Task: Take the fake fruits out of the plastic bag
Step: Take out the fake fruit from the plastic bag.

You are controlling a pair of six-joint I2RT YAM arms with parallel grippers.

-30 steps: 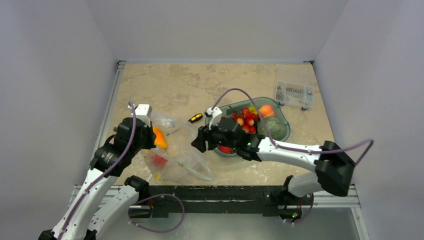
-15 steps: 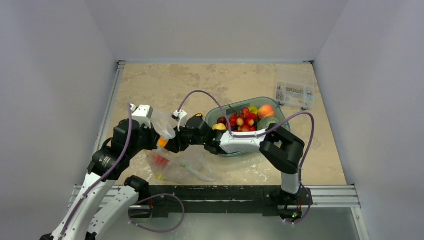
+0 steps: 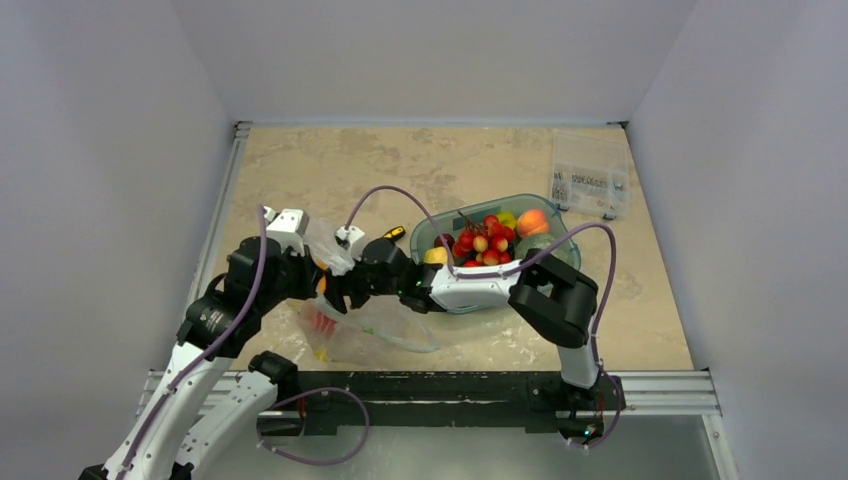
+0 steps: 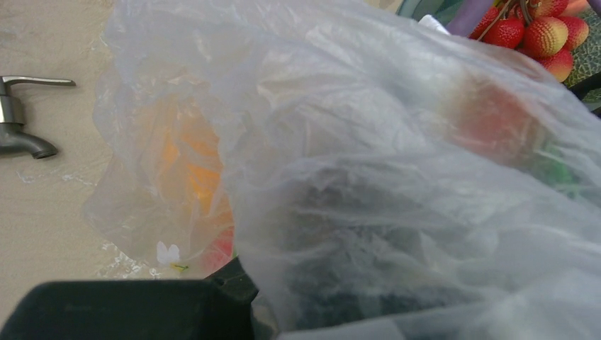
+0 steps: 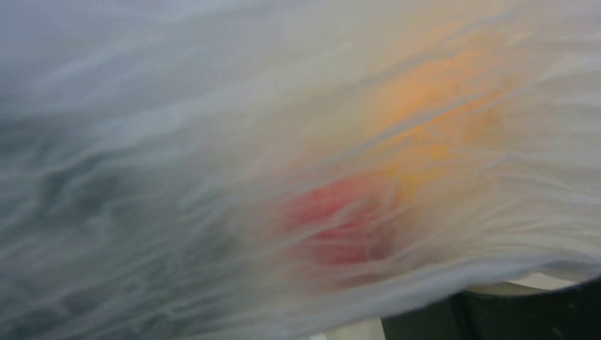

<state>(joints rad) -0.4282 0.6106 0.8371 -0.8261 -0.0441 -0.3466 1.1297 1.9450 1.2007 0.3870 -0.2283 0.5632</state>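
Note:
The clear plastic bag (image 3: 375, 325) lies at the near left of the table, its mouth lifted by my left gripper (image 3: 312, 268), which is shut on the bag's edge. My right gripper (image 3: 336, 297) reaches left into the bag's mouth, its jaws open. A red fruit (image 3: 320, 322) shows through the bag. In the left wrist view the bag (image 4: 354, 142) fills most of the frame, with an orange fruit (image 4: 188, 166) and a red fruit (image 4: 489, 120) behind the film. The right wrist view shows blurred plastic (image 5: 177, 142) over a red fruit (image 5: 340, 227) and an orange one (image 5: 439, 106).
A teal-tinted tub (image 3: 565, 228) right of the bag holds red cherry-like balls (image 3: 485, 240), an orange fruit and a dark-green bumpy fruit. A clear compartment box (image 3: 590, 175) stands at the back right. A small black-and-yellow object (image 3: 392, 236) lies behind the bag.
My right arm has swung left from the tub to the bag and pushed its gripper into the bag's mouth. My left gripper keeps holding the bag's edge up.

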